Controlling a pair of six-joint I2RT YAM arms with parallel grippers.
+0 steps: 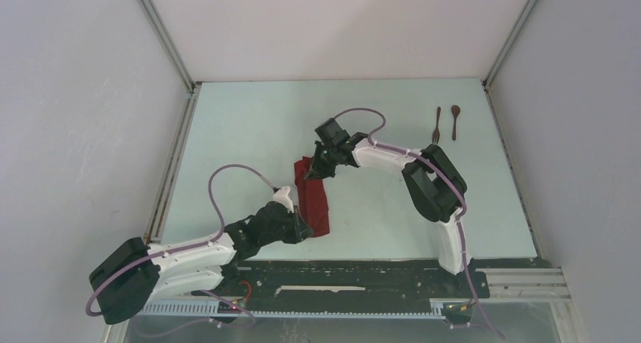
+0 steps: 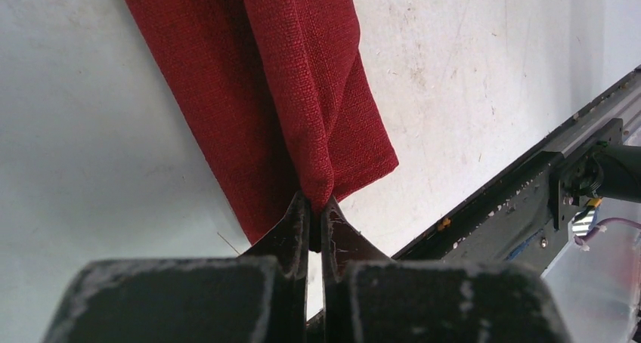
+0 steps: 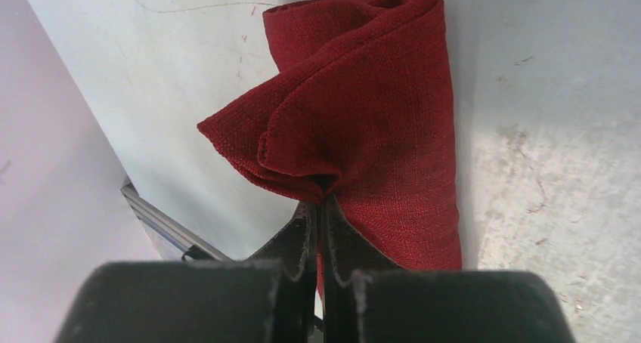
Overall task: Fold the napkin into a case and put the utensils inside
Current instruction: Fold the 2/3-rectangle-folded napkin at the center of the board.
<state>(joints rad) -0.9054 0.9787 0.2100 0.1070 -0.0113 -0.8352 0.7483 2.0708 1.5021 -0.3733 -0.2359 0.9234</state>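
Left wrist: left gripper pinches the napkin — right gripper nips, seemingly, its opposite end.

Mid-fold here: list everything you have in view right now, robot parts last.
Folded soft cloth napkin: one, dark red, table centre, held between both grippers.
Small wooden fork: one, dark brown, far right of the table.
Small wooden spoon: one, dark brown, just right of the fork, not touching it.
Table: one, pale blue-green, under everything.
Metal rail: one, silver, near edge.
Left gripper: one, black, shut on the napkin's near end.
Right gripper: one, black, shut on its far end.
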